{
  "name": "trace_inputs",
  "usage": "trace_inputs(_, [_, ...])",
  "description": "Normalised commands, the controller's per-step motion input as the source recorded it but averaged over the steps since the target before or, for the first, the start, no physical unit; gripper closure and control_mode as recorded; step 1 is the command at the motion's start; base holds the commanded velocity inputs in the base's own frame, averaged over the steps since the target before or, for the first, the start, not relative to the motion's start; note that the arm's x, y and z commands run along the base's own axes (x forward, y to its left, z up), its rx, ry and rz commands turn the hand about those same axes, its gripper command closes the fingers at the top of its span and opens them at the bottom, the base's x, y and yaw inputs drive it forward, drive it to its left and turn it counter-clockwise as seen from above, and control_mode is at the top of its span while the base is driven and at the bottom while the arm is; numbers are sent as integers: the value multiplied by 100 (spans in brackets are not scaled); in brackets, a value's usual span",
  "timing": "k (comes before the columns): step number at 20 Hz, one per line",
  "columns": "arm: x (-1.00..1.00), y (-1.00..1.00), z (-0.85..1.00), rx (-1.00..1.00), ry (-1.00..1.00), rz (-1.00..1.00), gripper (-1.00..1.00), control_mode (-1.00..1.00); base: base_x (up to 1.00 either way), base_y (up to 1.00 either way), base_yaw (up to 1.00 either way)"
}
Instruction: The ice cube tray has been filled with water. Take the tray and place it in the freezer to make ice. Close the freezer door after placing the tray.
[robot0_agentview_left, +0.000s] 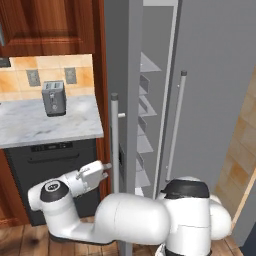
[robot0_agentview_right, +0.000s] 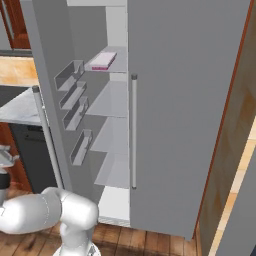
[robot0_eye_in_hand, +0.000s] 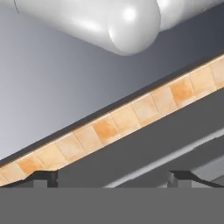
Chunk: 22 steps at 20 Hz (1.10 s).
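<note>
Wide apart and holding nothing, my pincer (robot0_eye_in_hand: 113, 176) shows its two dark tips well separated in the hand view, pointed along a grey panel and a band of orange tile. In the left base view my hand sits low on the outer side of the freezer door (robot0_agentview_left: 121, 75), near the bottom of its long silver bar handle (robot0_agentview_left: 114, 142), though I cannot tell whether it touches the door. The ice cube tray (robot0_agentview_right: 103, 60) already lies flat on an upper shelf inside the freezer (robot0_agentview_right: 112, 107), pale pink against the grey-white interior, so I judge the placing part finished. What remains is the closing: the door stands swung out, its shelf bins (robot0_agentview_right: 73, 102) facing the compartment. My next move should be a push on the door's outer face to swing it shut. Over on the counter (robot0_agentview_left: 47, 122), the toaster (robot0_agentview_left: 54, 97) plays no part.
</note>
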Motion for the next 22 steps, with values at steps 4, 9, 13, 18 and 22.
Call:
trace_inputs(4, [17, -2, -18, 0, 6, 18, -100, -100, 0, 0, 0])
trace_inputs(9, [20, -7, -2, 0, 2, 18, -100, -100, 0, 0, 0])
trace_inputs(13, [11, -7, -1, 0, 5, 21, -100, -100, 0, 0, 0])
trace_inputs(18, [18, -1, -7, 0, 5, 21, -100, -100, 0, 0, 0])
trace_inputs(22, [32, 0, -4, 0, 7, 16, -100, -100, 0, 0, 0])
